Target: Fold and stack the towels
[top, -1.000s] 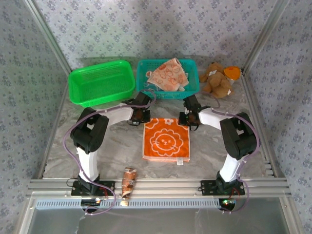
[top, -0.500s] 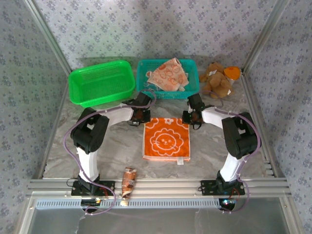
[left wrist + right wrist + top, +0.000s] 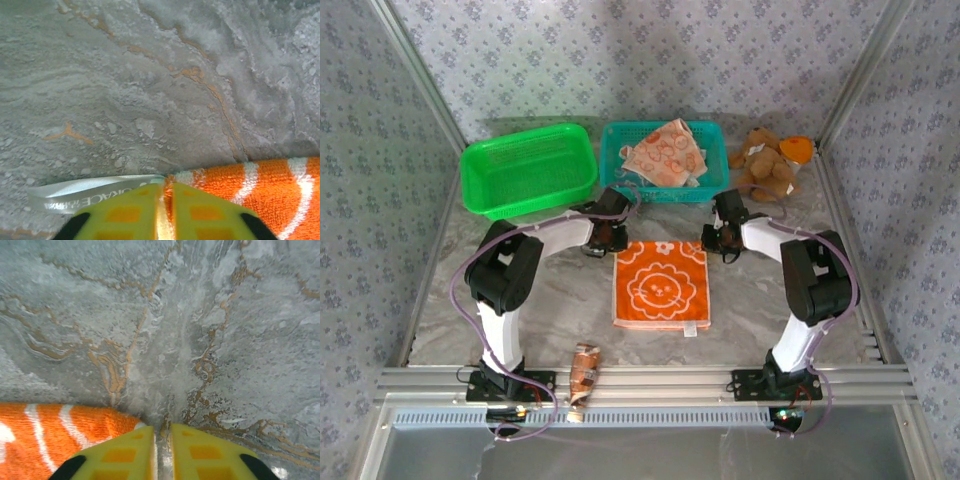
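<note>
Orange towel flat mid-counter. Left jaws at its far-left corner, barely parted, cannot tell if pinching. Right jaws beside far-right corner, slightly spread, bare counter between.

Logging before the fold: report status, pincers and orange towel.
Left pincer at far-left corner of orange towel, right pincer beside far-right corner; both nearly closed, grip unclear. Towel flat, folded in half. Nothing lies on it.

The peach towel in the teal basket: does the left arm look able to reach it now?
Probably yes. The peach towel lies on top in the teal basket, just beyond the left arm, whose fingers sit at the orange towel corner. Only the basket's low near wall stands between.
</note>
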Action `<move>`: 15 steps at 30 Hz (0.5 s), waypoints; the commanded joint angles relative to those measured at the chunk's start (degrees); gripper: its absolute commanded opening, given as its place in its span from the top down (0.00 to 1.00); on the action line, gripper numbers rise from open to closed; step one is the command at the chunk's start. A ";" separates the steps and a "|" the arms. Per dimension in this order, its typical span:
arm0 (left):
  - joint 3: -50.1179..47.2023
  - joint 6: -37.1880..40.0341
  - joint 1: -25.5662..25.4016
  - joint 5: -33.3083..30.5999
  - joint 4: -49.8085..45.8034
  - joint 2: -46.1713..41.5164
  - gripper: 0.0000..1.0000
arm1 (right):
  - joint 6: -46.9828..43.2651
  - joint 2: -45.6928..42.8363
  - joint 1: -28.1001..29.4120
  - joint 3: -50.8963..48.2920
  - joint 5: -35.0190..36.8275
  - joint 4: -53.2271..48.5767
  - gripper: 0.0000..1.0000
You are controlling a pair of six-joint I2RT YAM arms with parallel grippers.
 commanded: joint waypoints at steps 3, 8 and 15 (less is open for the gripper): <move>4.31 1.93 1.43 0.47 -4.29 -2.88 0.72 | 0.36 -3.30 0.14 3.38 -1.12 -2.49 0.69; 5.65 2.48 2.07 2.24 -4.59 -0.50 0.69 | 1.22 -0.95 0.40 4.36 -1.49 -1.96 0.65; 5.21 2.13 2.03 5.39 -3.14 2.53 0.67 | 1.75 2.40 0.76 4.75 -1.44 -0.87 0.61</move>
